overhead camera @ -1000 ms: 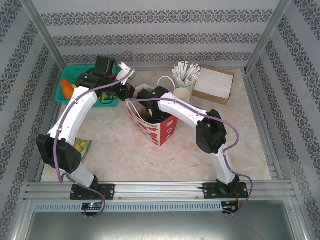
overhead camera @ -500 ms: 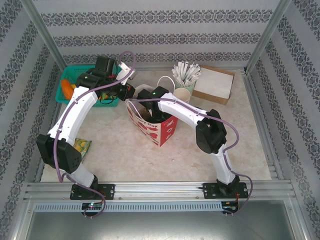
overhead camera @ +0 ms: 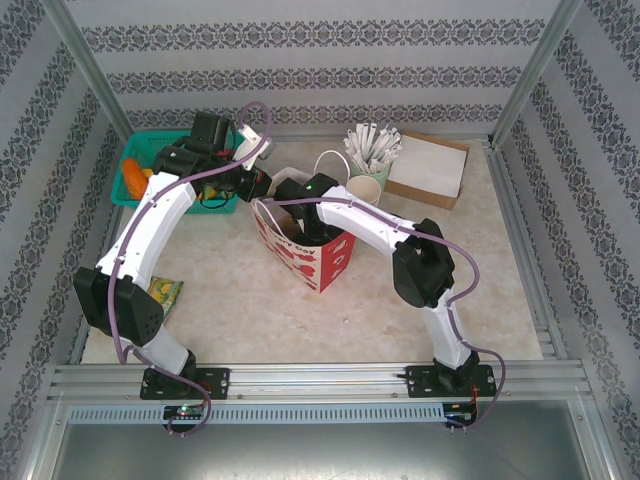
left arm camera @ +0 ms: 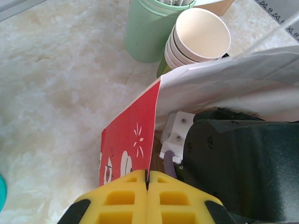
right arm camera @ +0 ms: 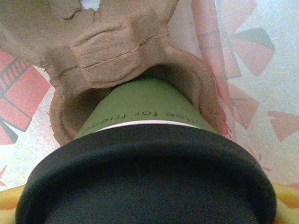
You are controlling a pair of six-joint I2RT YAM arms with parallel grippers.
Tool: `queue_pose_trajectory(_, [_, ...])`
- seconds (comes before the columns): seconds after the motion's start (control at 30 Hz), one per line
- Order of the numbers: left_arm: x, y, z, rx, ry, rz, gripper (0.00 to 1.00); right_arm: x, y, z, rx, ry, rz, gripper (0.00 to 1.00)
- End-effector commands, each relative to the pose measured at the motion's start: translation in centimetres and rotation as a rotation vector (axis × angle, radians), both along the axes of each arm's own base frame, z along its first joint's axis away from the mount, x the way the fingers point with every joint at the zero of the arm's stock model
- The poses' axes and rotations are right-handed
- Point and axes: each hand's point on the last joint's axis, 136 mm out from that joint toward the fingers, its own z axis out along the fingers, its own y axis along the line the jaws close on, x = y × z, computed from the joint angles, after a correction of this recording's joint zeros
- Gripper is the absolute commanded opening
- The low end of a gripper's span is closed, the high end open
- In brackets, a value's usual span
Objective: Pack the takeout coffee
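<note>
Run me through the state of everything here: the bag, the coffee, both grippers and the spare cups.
gift bag: upright, mouth open.
left gripper: shut on the gift bag's rim.
takeout coffee: lid on, inside the bag, lower end in the pulp carrier pocket.
right gripper: shut on the takeout coffee.
stacked paper cups: nested, upright, lidless.

We see the takeout coffee (right arm camera: 145, 105) with an olive-green side bearing dark lettering and a cream band under its black lid (right arm camera: 145, 177). The moulded carrier (right arm camera: 117, 56) is cardboard brown. The gift bag (left arm camera: 128, 149) is red outside with white motifs, and white within. The left gripper (left arm camera: 147, 181) is yellow. We note a cream, marbled counter (overhead camera: 480, 270), a mint-green cup (left arm camera: 147, 32), cream paper cups (left arm camera: 201, 35), a teal basket (overhead camera: 140, 150) and white walls (overhead camera: 300, 60) striped with grey damask
</note>
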Motion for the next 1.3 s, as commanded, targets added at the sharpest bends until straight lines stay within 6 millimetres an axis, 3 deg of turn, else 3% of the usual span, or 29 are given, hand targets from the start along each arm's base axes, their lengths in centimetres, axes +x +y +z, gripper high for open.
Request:
queue_pose_trajectory(0.0, [-0.4, -1.1, 0.3, -0.04, 0.004, -0.042, 0.0, 2.2, 0.6, 0.0, 0.036, -0.091, -0.033, 0.62])
queue_pose_trajectory(0.37, [-0.1, -0.9, 0.1, -0.027, 0.003, -0.034, 0.0, 2.7, 0.8, 1.1, 0.065, -0.138, -0.04, 0.62])
queue_pose_trajectory(0.7, [0.1, -1.0, -0.2, -0.026, 0.011, -0.036, 0.0, 2.9, 0.9, -2.3, 0.033, -0.104, -0.042, 0.62])
queue_pose_trajectory(1.27, [0.2, -0.9, 0.0, -0.021, 0.01, -0.034, 0.0, 2.5, 1.0, -3.3, 0.044, -0.094, -0.048, 0.63])
